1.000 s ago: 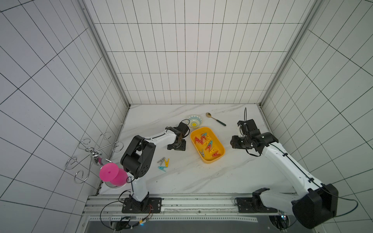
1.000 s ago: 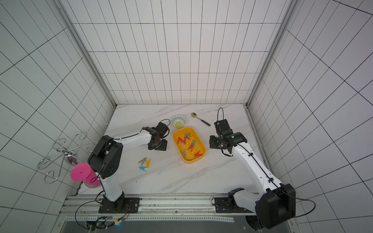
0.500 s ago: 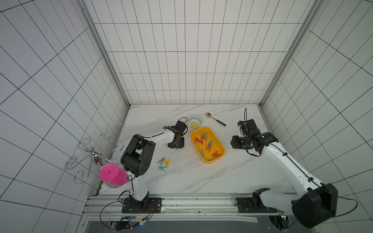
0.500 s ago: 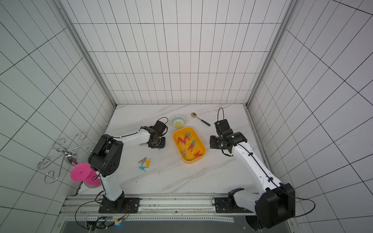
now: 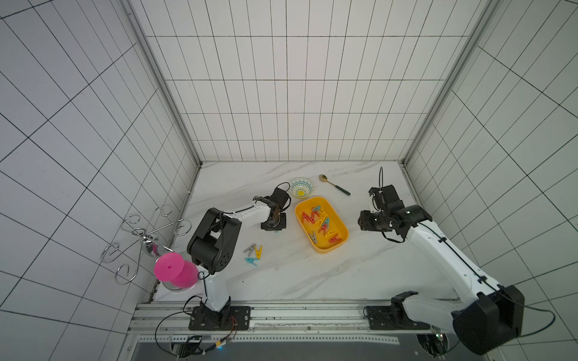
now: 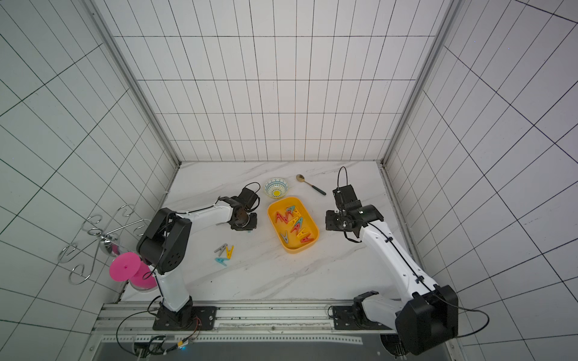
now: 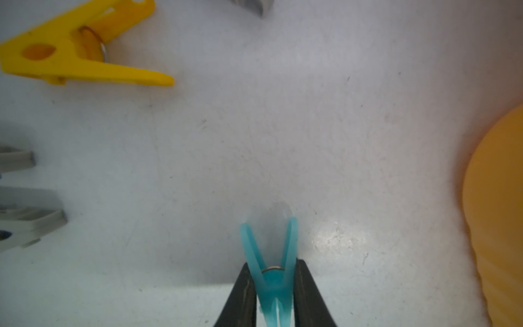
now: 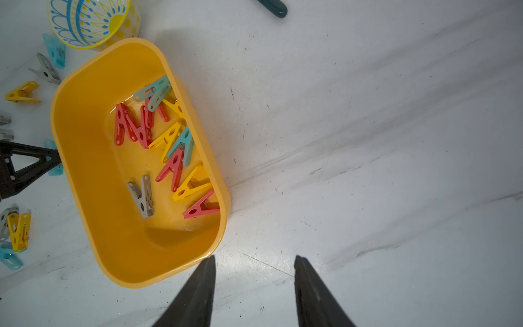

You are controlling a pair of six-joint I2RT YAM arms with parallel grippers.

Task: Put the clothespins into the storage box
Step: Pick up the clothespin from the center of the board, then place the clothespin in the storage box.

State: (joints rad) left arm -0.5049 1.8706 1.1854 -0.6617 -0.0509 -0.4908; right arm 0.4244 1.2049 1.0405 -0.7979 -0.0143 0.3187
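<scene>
The yellow storage box (image 5: 326,250) sits mid-table and holds several clothespins (image 5: 322,223) in red, yellow, teal and grey. In the left wrist view my left gripper (image 7: 272,262) is shut on a teal clothespin (image 7: 273,288) standing on the marble just left of the box rim (image 7: 498,212). A yellow clothespin (image 7: 70,59) and grey ones (image 7: 28,223) lie close by. Three more clothespins (image 5: 254,253) lie nearer the front. My right gripper (image 8: 254,257) hangs open and empty over bare table, right of the box (image 8: 85,198).
A patterned bowl (image 5: 301,187) and a gold spoon (image 5: 334,184) lie behind the box. A pink-lidded jar (image 5: 170,270) and a wire rack (image 5: 147,233) stand at the left edge. Tiled walls close in three sides.
The left gripper's fingers have closed onto the teal clothespin beside the box. The right arm has stayed where it was.
</scene>
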